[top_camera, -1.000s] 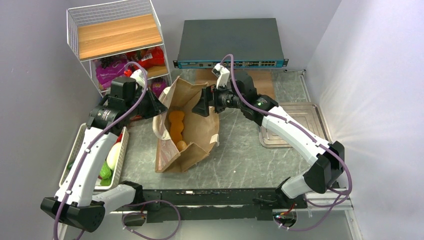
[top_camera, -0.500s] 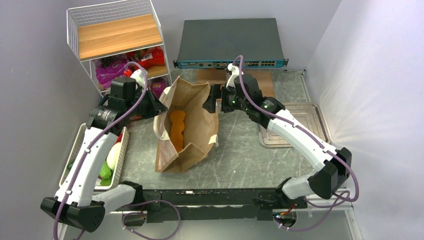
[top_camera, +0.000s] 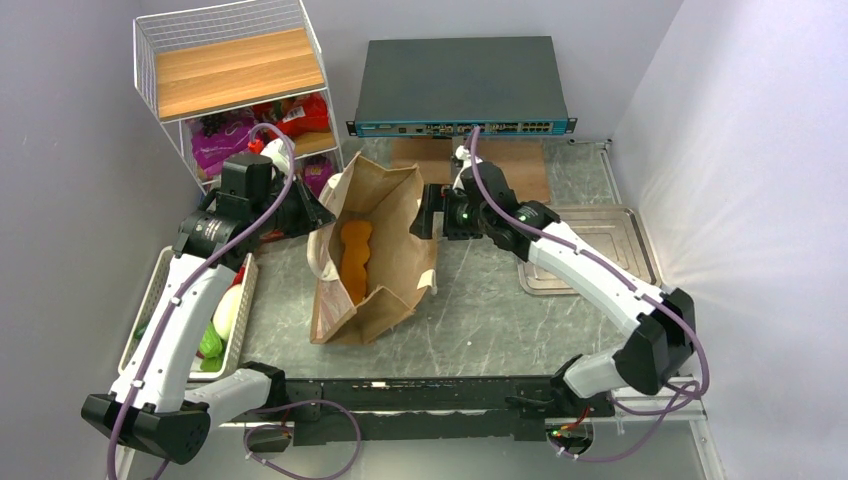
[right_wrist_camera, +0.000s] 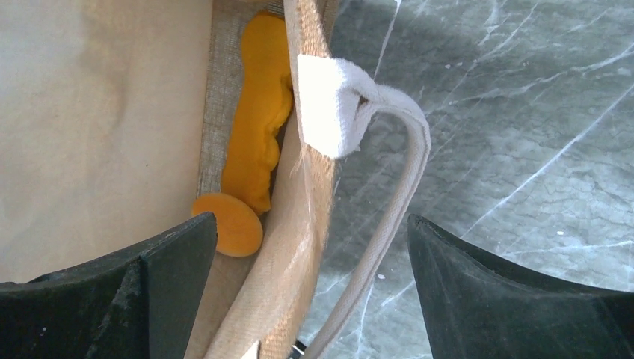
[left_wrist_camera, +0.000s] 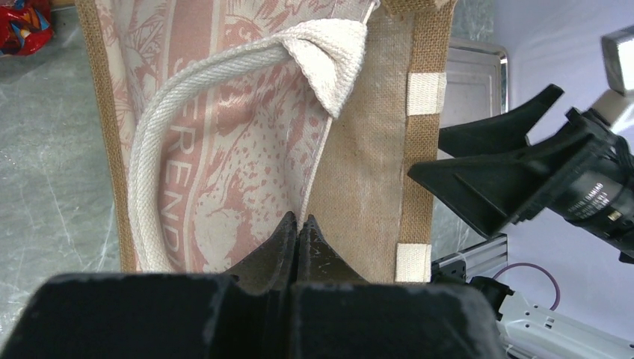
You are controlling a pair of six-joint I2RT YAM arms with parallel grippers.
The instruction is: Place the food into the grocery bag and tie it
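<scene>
We read pink "FREND" on the tan bag, carrot inside; left end effector clenches its ten-o'clock rim, right end effector released at two.

1. grocery bag: tan, pinkish print on its broad side, cream loop handles, mouth open, centre of the frame.
2. orange carrot-like piece: inside the bag.
3. pale-green cabbage, I think: lower left.
4. red snack packets: upper left.

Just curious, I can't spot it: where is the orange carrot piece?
Top view: the orange carrot piece lies inside the open grocery bag, left of centre.
</scene>
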